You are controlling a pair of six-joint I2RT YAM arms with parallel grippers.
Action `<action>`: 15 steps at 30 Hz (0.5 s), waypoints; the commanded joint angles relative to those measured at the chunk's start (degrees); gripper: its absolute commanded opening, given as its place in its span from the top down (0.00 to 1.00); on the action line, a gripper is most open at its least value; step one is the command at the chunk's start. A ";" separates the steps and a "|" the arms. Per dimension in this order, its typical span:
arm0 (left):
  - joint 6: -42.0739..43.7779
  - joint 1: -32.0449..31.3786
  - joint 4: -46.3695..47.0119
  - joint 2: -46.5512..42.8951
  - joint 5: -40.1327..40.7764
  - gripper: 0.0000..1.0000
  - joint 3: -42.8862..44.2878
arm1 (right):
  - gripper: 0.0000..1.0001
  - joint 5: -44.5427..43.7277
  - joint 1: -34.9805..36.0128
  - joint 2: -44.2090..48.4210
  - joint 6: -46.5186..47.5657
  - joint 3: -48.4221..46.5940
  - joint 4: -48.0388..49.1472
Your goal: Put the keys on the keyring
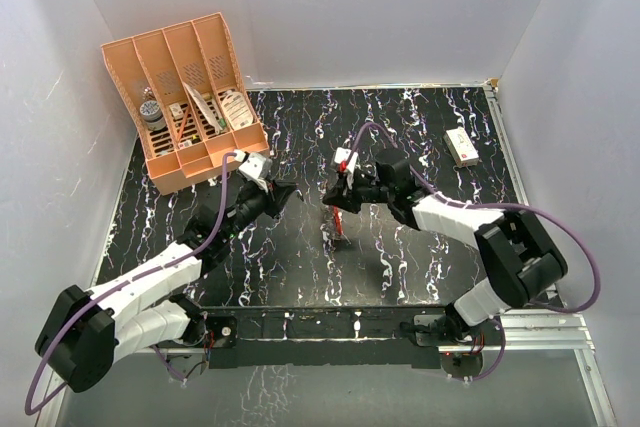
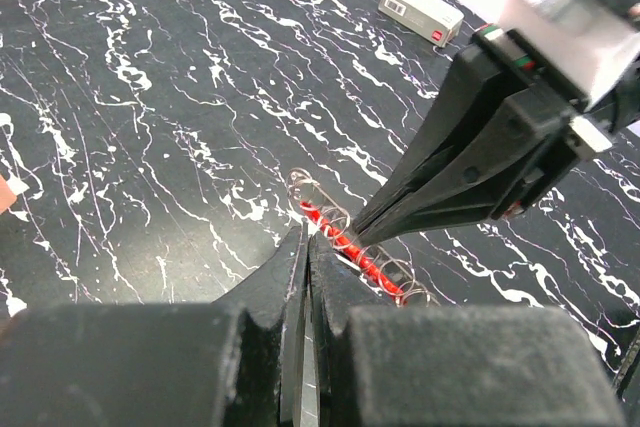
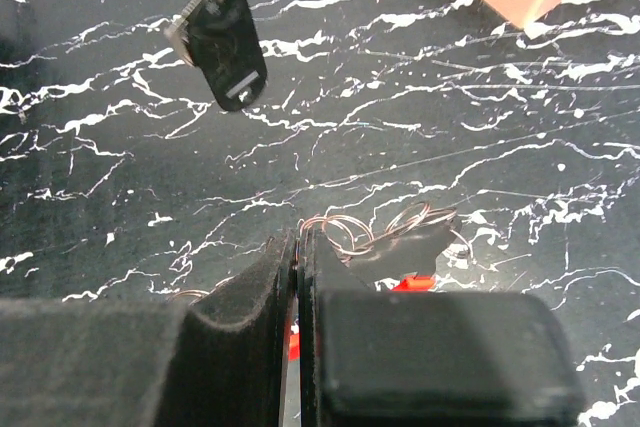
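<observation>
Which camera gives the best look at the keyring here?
Left wrist: the keyring sits mid-frame, red spiral and wire loops sharp, at the right gripper's tips. Top external shows only a small red streak. Right wrist shows some wire loops and a red scrap behind its own fingers.

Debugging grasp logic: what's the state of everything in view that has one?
left claw: shut on key
right claw: shut on keyring
key: dangling in the air, not threaded on
keyring: pinched, no key on it
white box: lying flat, untouched
</observation>
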State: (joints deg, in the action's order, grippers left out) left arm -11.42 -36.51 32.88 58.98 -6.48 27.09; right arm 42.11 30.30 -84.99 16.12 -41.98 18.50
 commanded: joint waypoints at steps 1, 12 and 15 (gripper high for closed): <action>0.70 -0.14 -0.13 -2.06 1.62 1.00 0.01 | 1.00 1.83 -0.17 -3.07 0.25 -5.16 -1.50; 0.26 -0.15 0.24 -1.48 1.98 1.00 -0.02 | 1.00 0.45 -0.16 -8.25 -5.28 -6.29 -0.20; 0.18 -0.14 0.19 -1.19 2.00 1.00 0.06 | 1.00 0.24 -0.16 -7.95 -8.71 -5.18 3.97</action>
State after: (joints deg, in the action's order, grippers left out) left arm -11.35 -36.51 32.27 58.50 -4.93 27.09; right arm 42.15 30.30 -93.54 12.23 -45.95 14.96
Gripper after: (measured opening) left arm 0.007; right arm 0.027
